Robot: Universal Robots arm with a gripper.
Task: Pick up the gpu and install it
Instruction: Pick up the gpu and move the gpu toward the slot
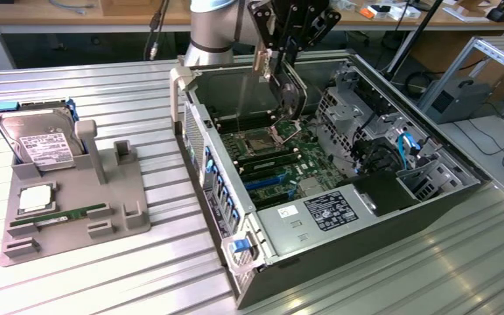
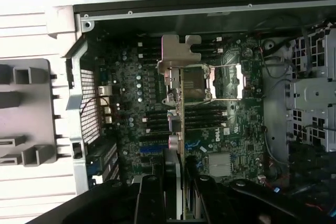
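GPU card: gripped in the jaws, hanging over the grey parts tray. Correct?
No. The thin dark gpu card with the silvery bracket is gripped in the jaws, but hangs over the green motherboard inside the open black computer case, not the grey parts tray. The exterior view shows it.

We see a ribbed metal table (image 1: 94,282). On it stand a grey parts holder (image 1: 73,187) toward the exterior view's left and an open computer case (image 1: 357,262) near it, on the right.
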